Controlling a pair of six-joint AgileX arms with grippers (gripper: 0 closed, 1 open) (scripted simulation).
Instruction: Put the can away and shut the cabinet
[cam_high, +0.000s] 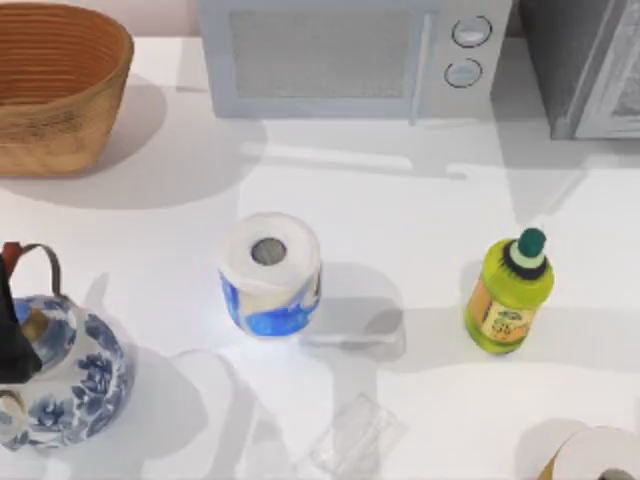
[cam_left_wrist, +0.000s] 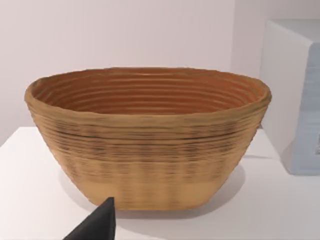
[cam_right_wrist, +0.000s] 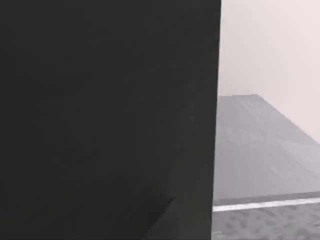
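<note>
Top view: green-capped yellow-green can (cam_high: 508, 295) upright near right edge of white table (cam_high: 400, 210); grey cabinet (cam_high: 585, 65) at far right corner. Left gripper (cam_high: 12, 335) at left edge over blue-white teapot (cam_high: 60, 375); opening cannot tell. Woven basket (cam_left_wrist: 150, 135) ahead.

Nothing legible anywhere. The green bottle (cam_high: 507, 293) on the right of the worktop (cam_high: 400, 210) carries an orange-and-yellow label (cam_high: 499, 322) with marks on it, but they're too small to make out. The blue wrapper on the paper roll (cam_high: 270, 275) shows pattern only, no lettering. The microwave's (cam_high: 355, 55) two dials carry no readable numbers.
</note>
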